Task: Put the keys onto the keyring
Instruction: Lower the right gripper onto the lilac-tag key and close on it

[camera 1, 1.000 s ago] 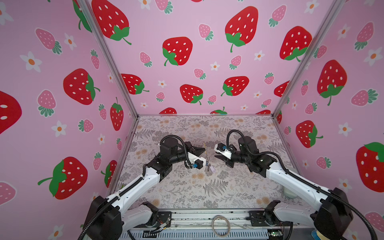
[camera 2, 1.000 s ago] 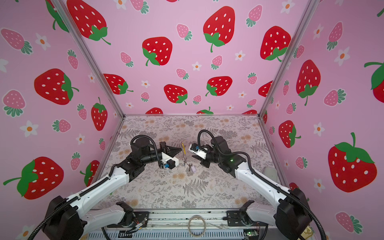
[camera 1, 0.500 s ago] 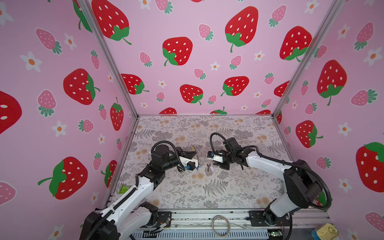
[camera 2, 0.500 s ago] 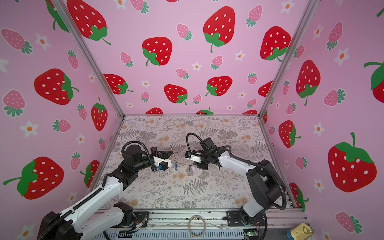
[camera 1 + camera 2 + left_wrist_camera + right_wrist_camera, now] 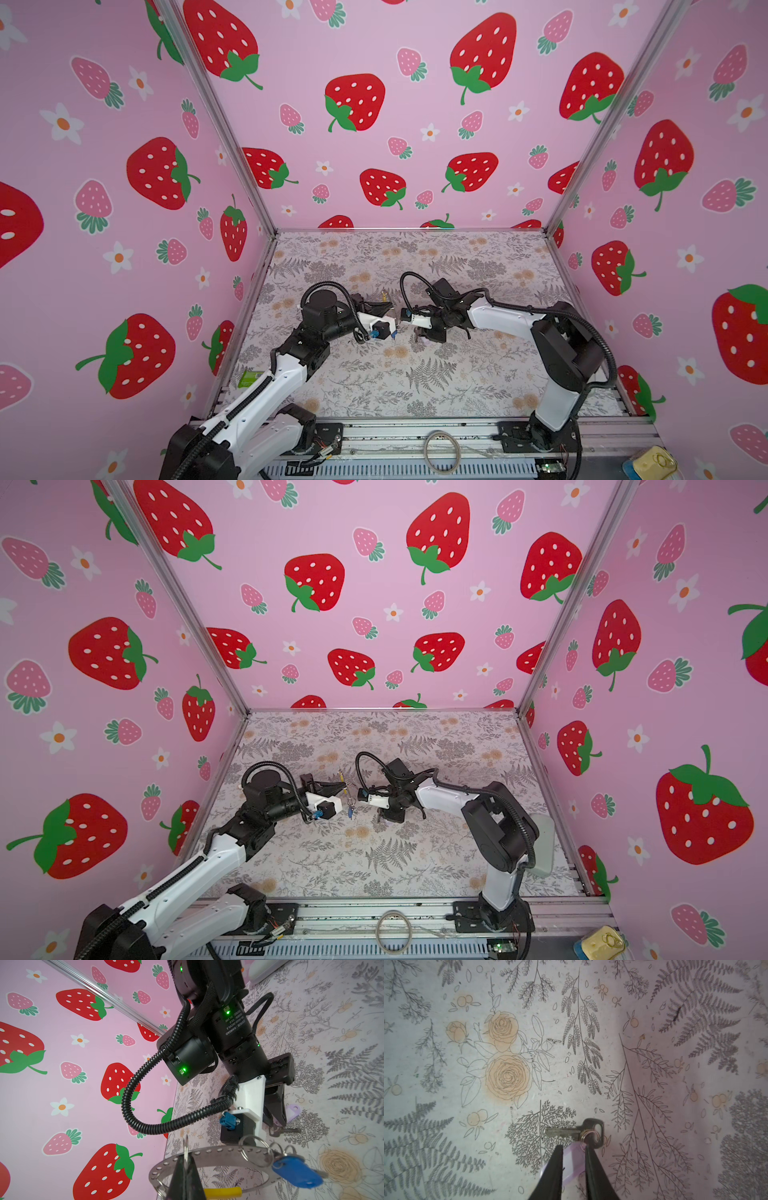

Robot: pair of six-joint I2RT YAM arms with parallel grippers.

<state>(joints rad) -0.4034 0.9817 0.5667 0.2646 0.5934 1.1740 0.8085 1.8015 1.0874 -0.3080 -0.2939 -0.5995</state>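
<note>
Left fingers (image 5: pixel 182 1178) pinched shut on thin grey perforated metal keyring with yellow section (image 5: pixel 218 1150); blue-tagged key (image 5: pixel 297 1172) hangs on it. Right fingers (image 5: pixel 554 1167) apart astride lilac-tagged dark key (image 5: pixel 562 1132), flat on floral counter (image 5: pixel 654 1043); cannot tell if clamped. Probably light, stiff, slippery: grip tag.

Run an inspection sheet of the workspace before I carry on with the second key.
Surface: floral-print table, no spill seen.
Job's things: keyring held up off the table, blue-tagged key hanging on it; lilac-tagged key lying on the table.
Clutter: plain pale hoop on the front rail; green item at the table's left edge.
Grippers: left gripper shut on the keyring; right gripper with fingers either side of the lilac tag, grip unclear.
Cables: black corrugated cable on the right wrist loops free, no snag seen.
Surroundings: strawberry-print walls; pale grey-green box at the table's right edge, yellow item outside the front right corner.
</note>
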